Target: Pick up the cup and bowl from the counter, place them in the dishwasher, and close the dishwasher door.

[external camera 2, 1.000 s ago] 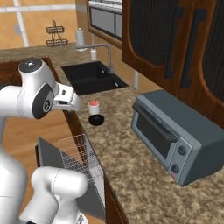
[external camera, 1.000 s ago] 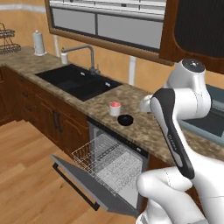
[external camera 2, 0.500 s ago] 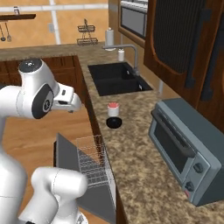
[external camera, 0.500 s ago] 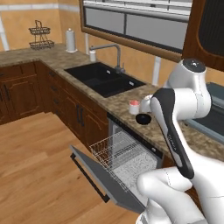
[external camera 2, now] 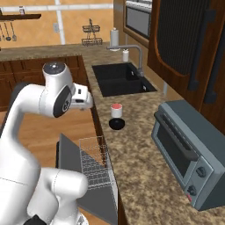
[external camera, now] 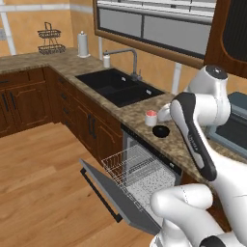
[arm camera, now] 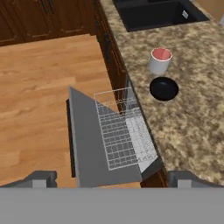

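The cup (external camera: pixel 151 117) (external camera 2: pixel 116 110) (arm camera: pixel 159 61), white-grey with a salmon-red inside, stands upright on the speckled brown counter (external camera: pixel 62 65) (external camera 2: pixel 145 167) (arm camera: pixel 197 113). Right beside it sits the black bowl (external camera: pixel 160 131) (external camera 2: pixel 116 124) (arm camera: pixel 164 89). Below them the dishwasher is open. Its grey dishwasher door (external camera: pixel 116 198) (external camera 2: pixel 70 162) (arm camera: pixel 87 140) hangs down and the white wire rack (external camera: pixel 130 166) (external camera 2: pixel 94 162) (arm camera: pixel 122 131) is pulled out. My gripper (external camera 2: pixel 83 99) (arm camera: pixel 112 179) is open and empty, high above the door, off the counter's edge and apart from cup and bowl.
A black sink (external camera: pixel 116 87) (external camera 2: pixel 121 79) with a faucet (external camera: pixel 128 55) lies beyond the cup. A white bottle (external camera: pixel 106 61) (external camera 2: pixel 125 55) stands near it. A grey toaster oven (external camera 2: pixel 193 149) sits on the counter past the bowl. Wood floor (external camera: pixel 43 183) spreads in front of the cabinets.
The whole picture has shifted in both base views, so the base has driven; the kitchen's corner has come into sight. The arm has begun to move and the jaws stay open.
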Robot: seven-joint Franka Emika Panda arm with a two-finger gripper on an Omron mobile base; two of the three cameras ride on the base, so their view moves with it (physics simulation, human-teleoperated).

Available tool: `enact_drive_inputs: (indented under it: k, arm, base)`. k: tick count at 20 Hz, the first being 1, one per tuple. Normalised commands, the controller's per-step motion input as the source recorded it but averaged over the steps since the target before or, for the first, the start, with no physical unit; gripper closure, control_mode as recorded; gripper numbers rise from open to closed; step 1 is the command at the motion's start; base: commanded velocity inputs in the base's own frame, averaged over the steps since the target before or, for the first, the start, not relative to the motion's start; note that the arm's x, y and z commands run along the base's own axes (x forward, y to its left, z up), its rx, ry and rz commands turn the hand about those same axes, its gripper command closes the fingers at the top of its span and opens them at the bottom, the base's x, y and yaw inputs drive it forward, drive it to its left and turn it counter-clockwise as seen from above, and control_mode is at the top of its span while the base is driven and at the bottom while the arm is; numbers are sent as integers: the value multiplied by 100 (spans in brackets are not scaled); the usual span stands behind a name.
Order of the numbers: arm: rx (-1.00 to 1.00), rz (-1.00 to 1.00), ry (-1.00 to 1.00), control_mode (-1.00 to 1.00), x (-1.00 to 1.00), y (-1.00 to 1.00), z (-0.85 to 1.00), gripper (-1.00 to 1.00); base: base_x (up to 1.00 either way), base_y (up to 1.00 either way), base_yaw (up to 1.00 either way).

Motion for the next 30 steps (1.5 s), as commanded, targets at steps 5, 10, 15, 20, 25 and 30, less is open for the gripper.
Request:
enact_drive_inputs:
  k: [5,10,15,20,25,30]
  arm:
    - [0,0,0,-100,75,-3,-25,-100]
    - [0,0,0,-100,61,-22,-40,-100]
    - [0,0,0,-100,68,-10,-46,-100]
    - [0,0,1,-100,63,0,-34,-100]
    - [0,0,0,-100,58,0,-11,-100]
    - [0,0,0,-100,63,0,-8,-100]
  base:
    - [0,0,0]
    - [0,0,0]
    - [0,0,0]
    - [0,0,0]
    - [0,0,0]
    - [0,0,0]
